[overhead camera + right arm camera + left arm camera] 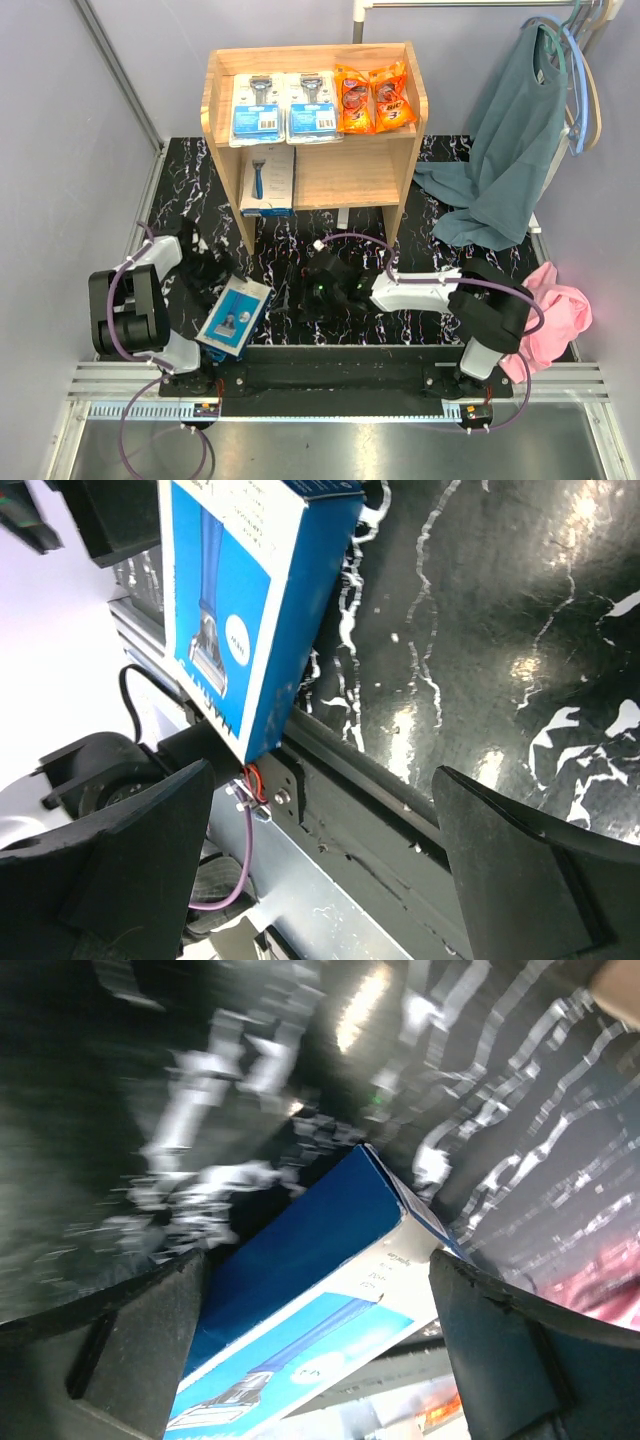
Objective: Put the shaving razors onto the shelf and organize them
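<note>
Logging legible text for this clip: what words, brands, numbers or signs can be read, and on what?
"3": seems to read on the right orange packet; its brand mark is too small.
White-and-blue box in the left gripper: round badge and side print too blurred to read.
Blister packs: card print too small to read.
</note>
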You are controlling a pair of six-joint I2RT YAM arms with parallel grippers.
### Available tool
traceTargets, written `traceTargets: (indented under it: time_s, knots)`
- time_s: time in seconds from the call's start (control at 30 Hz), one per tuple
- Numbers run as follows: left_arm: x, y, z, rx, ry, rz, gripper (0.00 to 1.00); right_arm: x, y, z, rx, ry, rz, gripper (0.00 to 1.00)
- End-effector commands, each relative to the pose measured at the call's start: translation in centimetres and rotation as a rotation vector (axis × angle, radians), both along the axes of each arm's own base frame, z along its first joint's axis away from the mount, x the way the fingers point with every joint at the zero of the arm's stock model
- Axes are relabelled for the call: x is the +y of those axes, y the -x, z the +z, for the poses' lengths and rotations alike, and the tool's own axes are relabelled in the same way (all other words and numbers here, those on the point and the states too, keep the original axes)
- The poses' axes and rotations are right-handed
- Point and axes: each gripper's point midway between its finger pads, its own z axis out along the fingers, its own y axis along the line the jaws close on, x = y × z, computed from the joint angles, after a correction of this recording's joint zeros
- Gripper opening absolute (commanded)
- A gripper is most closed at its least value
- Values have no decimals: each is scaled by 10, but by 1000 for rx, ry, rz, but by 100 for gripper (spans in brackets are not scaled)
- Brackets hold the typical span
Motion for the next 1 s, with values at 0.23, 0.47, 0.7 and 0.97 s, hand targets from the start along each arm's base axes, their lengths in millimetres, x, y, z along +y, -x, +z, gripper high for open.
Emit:
traceTargets:
  time_s: [0.23, 0.47, 0.7, 0.97]
  knots:
    - [-51, 13, -14, 5, 70, -39, 99, 13, 6, -21, 64, -60, 2, 100]
    - [-72, 26, -8, -25, 113, -35, 99, 13, 8, -26, 70, -54, 3, 99]
    - [-94, 47, 3, -79, 170, -34, 99, 19, 5, -28, 56, -74, 15, 98]
    - [-108, 59, 20, -123, 241, -53, 99, 19, 2, -19, 23, -102, 9, 98]
